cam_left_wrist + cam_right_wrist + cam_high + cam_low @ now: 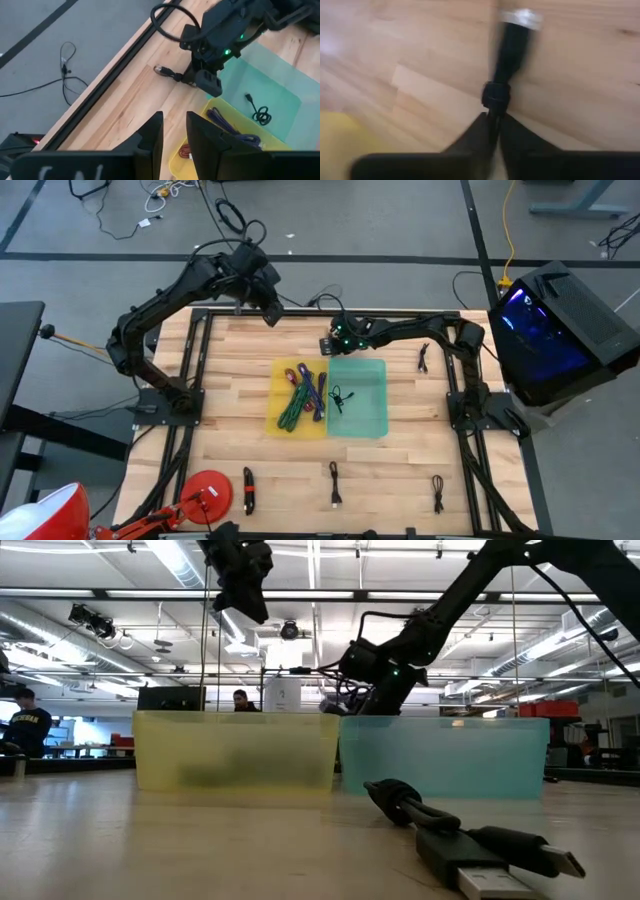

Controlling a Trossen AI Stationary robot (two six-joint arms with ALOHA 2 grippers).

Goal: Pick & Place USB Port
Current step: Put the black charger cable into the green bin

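My right gripper (333,343) is low over the wood just beyond the far rim of the teal bin (375,420), shut on a black USB cable (167,74) with a silver plug (521,17). The teal bin holds one black cable (338,397). The yellow bin (275,420) beside it holds several coloured cables (303,395). My left gripper (267,307) hangs high over the table's far left part, open and empty (172,137). My right gripper pinches the black cable's cord (495,97) between its two fingers, at a banded spot a short way behind the silver plug. The fingers come down slanting from the table's right. The plug end (158,68) sticks out past the fingertips, low over the wood.
More black cables lie loose on the wood: one near the right rail (424,358) and three along the near edge (248,490), (334,483), (438,492). A red round object (205,495) sits at the near left corner. Metal rails frame the table.
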